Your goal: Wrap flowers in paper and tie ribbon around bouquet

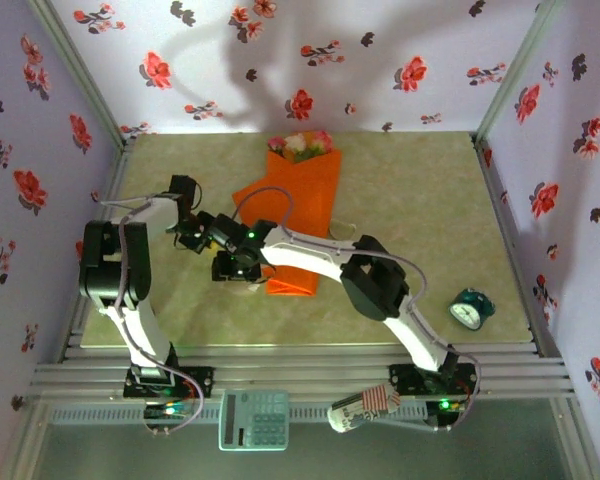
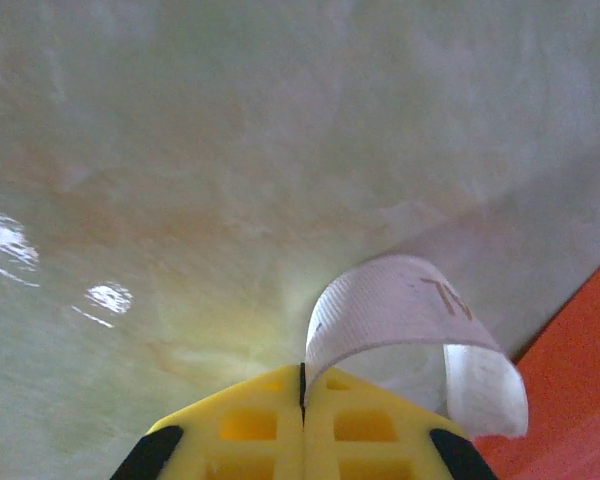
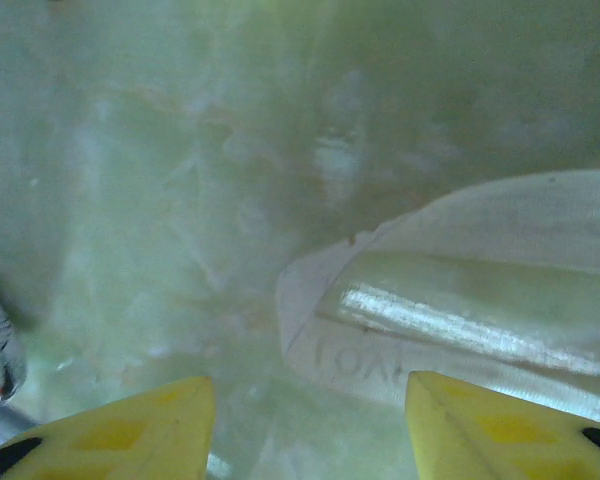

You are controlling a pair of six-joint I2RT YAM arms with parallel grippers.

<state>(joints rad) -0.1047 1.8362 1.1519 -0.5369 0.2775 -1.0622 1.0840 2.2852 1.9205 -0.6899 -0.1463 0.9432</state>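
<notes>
Ahead of left gripper [image 2: 302, 372] table [image 2: 180, 150] is free; bouquet [image 2: 580, 380] blocks its right, right gripper [image 3: 308, 385] crowds close (clock [image 1: 470, 309] well apart).

Lab test booth: wallpaper walls [image 1: 380, 40], alu rail frame [image 1: 310, 378].

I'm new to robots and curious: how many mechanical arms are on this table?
2. The left arm stands at the near-left edge, its claw shut on the ribbon; the right arm reaches from the near-right edge toward the narrow end of the bouquet.
</notes>
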